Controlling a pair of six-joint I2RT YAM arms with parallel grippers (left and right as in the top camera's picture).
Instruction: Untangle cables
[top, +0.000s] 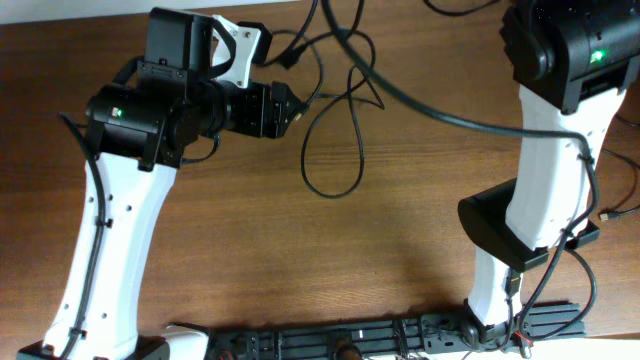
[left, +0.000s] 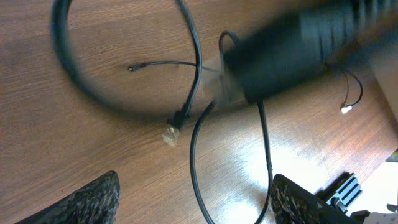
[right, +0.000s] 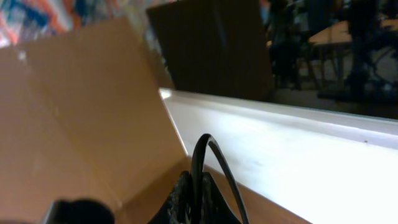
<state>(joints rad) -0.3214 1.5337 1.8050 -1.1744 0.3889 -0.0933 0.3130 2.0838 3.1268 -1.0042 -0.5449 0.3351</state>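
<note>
Surface: brown wood-grain table, matte, with glare toward lower centre. Thin black cables lie in loose overlapping loops at upper centre of the overhead view. One pale plug rests flat on the wood. A black rail runs along the bottom edge. A separate thin cord lies at the right edge.

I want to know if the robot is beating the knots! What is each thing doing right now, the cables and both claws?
cables: lying in loose loops on the table, crossing each other, not untangled yet.
plug end: lying free on the wood, not held.
left gripper: open, over the cables, holding nothing.
right gripper: shut, with a black cable loop sticking up from between its fingers.
</note>
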